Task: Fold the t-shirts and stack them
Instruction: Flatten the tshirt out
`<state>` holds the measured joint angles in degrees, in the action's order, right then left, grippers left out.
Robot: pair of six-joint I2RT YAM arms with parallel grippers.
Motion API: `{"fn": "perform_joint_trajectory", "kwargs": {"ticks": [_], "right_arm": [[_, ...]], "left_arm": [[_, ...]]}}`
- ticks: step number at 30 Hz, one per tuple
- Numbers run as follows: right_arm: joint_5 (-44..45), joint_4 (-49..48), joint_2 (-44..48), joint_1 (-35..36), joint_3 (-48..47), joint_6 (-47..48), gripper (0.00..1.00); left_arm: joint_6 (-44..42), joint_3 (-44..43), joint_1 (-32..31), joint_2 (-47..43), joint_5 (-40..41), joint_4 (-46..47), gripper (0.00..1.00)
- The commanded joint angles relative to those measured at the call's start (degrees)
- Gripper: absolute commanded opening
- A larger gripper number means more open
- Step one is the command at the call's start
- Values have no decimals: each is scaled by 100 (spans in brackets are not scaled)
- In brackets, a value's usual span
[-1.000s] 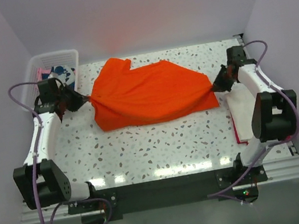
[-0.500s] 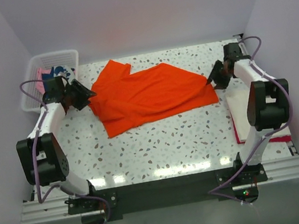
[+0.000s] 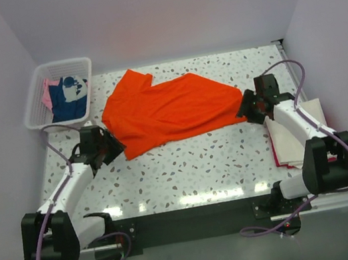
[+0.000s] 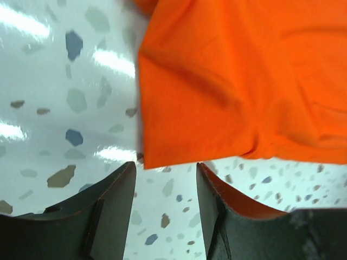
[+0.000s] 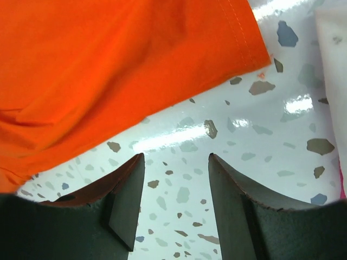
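Right now the orange t-shirt (image 3: 171, 111) lies spread on the worktop (image 3: 187, 168), toward its far side. Expect light, limp cloth that sags and bunches. Your left gripper (image 3: 114, 147) and right gripper (image 3: 246, 105) are spread and empty, so pinch the two near corners at the hem.

The orange t-shirt (image 4: 244, 81) fills the upper right, lying flat on the glossy, speckled white desk (image 4: 65, 97) with soft creases and a shallow fold near its lower edge. Its bottom left corner ends just above the gap of the left pincer (image 4: 165, 181). The two dark fingers (image 4: 108, 208) stand spread apart at the bottom edge, with only bare desk between them.
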<state>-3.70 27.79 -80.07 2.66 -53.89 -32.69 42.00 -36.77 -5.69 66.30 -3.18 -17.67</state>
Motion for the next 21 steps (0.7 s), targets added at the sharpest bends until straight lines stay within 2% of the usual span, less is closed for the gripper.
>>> {"fn": "perform_joint_trajectory", "kwargs": {"ticks": [1,14,21], "right_arm": [[256,-362,167,-2,247,-97,54],[353,-476,27,-2,353,-71,53],[353,-547,-61,7,335,-98,52]], "left_arm": [[440,372,-274,49,721,159,52],[458,329,-652,814,537,572,52],[599,417,-775,1077,538,932,48]]}}
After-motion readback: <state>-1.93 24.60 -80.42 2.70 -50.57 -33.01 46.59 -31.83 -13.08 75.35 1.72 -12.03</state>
